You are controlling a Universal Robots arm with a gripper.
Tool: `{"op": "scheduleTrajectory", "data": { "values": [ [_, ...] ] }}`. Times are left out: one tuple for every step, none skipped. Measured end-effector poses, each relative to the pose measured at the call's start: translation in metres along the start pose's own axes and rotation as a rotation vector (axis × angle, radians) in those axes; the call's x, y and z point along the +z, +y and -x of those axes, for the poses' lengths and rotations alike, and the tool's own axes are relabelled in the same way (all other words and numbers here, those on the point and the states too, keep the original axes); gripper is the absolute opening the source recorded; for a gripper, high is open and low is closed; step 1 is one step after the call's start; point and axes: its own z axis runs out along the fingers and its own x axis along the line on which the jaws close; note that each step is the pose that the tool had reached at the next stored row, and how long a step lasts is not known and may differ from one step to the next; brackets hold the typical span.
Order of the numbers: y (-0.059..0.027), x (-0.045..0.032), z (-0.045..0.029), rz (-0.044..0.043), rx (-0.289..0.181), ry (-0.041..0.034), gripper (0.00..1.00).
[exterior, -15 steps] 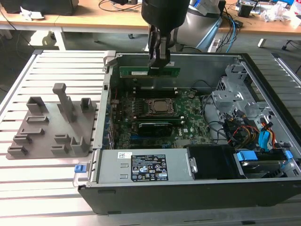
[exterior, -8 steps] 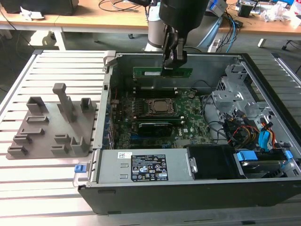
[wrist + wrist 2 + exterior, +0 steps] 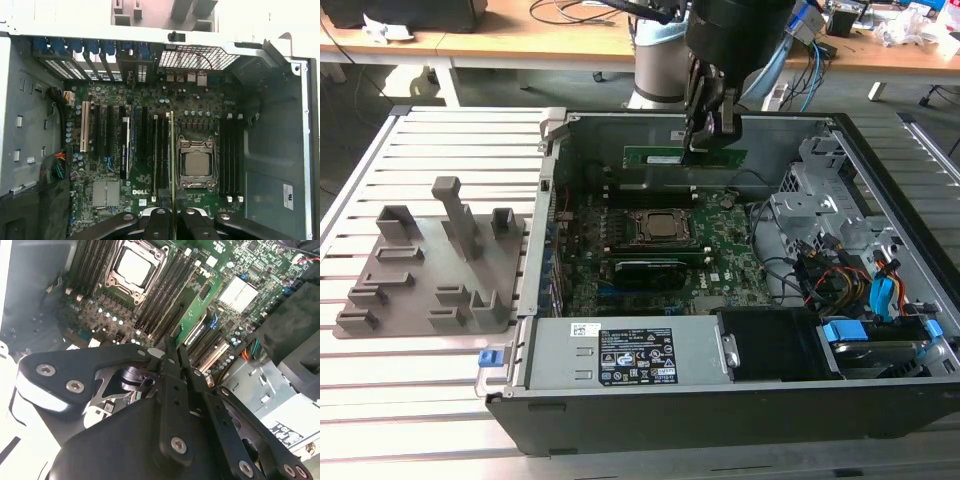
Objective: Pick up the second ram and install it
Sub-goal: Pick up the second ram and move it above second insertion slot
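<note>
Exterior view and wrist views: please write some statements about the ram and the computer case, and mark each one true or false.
1. The gripper grips the second ram. True.
2. The ram is already seated in a slot. False: in the exterior view it hangs in the gripper above the motherboard.
3. The grey fixture tray lies outside the computer case, on the exterior view's left. True.
4. A cooler covers the CPU socket. False: the socket is uncovered and the processor's metal top shows.
5. The ram rests on the grey tray. False: the gripper holds it inside the open case.
</note>
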Motion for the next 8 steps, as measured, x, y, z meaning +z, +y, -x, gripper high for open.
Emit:
{"op": "scheduleTrajectory", "data": {
  "values": [
    [-0.0003, 0.0031, -0.0003, 0.0005, 0.0, 0.0, 0.14],
    [-0.0008, 0.006, -0.0006, 0.0012, 0.0, 0.0001, 0.14],
    [-0.0016, 0.0092, -0.0009, 0.0022, 0.0, 0.0, 0.14],
    [-0.0022, 0.0115, -0.0011, 0.0027, 0.0, -0.0001, 0.14],
    [-0.0029, 0.0131, -0.0012, 0.0033, 0.0, -0.0001, 0.14],
    [-0.0047, 0.0163, -0.0015, 0.0046, 0.0, -0.0002, 0.14],
    [-0.0063, 0.0198, -0.0019, 0.0055, 0.0, -0.0001, 0.14],
    [-0.0071, 0.0215, -0.0021, 0.0058, 0.0, 0.0, 0.14]
  ]
}}
